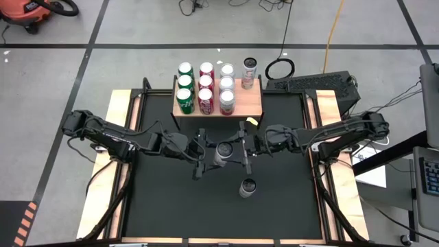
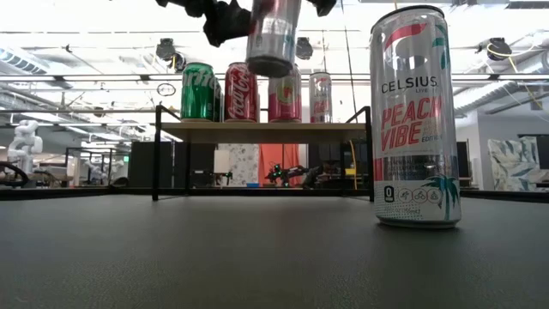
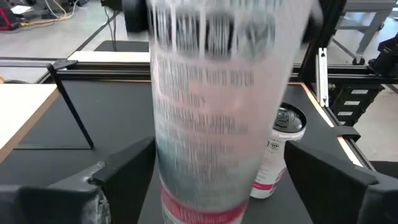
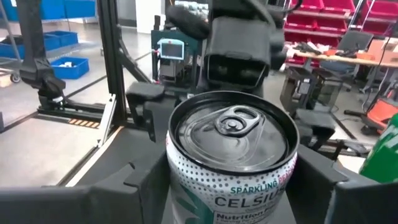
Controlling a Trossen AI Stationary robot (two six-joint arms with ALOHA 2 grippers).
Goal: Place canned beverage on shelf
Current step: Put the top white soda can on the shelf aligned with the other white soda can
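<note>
A silver Celsius can (image 1: 223, 152) hangs above the middle of the black mat, between my two grippers. My right gripper (image 4: 230, 186), reaching in from the table's right, is shut on it. My left gripper (image 3: 217, 180), reaching in from the left, is open, with a finger on each side of the can's body and a gap showing. A second Celsius can (image 2: 416, 120) stands upright on the mat nearer the front edge. The shelf (image 1: 250, 101) stands at the mat's far edge, carrying several cans in rows. My right gripper pinches the can's upper wall (image 4: 177, 171), just under the rim, between its two fingers. The fingers lie level and come from the table's right, one on each side of the can. The can is lifted clear of the mat, nearly upright, its pull-tab top up.
The shelf's wood top is bare at its near right corner (image 1: 252, 106). Cables lie on the floor beyond the shelf. Open mat (image 1: 171, 199) lies to the near left and right.
</note>
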